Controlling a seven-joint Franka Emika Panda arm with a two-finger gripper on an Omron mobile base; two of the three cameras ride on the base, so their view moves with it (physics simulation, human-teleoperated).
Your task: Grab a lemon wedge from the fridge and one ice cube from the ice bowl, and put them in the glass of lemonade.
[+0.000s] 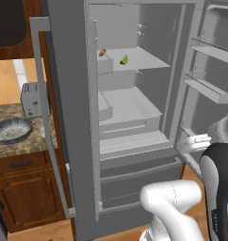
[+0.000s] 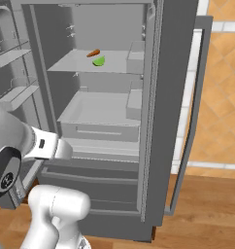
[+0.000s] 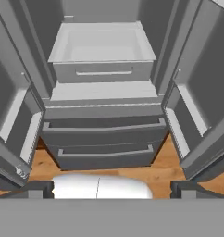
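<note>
On the upper fridge (image 1: 78,117) shelf, lemon wedge (image 1: 124,60) sat by something orange | my claw (image 3: 112,187) was wide open, empty | looked light, slippery, squishy: pinch the rind gently

**Lighting and render quality, fridge open**

Illumination was even and diffuse, with no evident source. The fridge (image 1: 78,117) interior read mid-grey, slightly brighter on its shelves and darker toward the side walls. Shadows were soft; no glare appeared on the steel. All three views were low-resolution and mildly soft, with jagged edges along the door handles. No edge distortion was noted.
</note>
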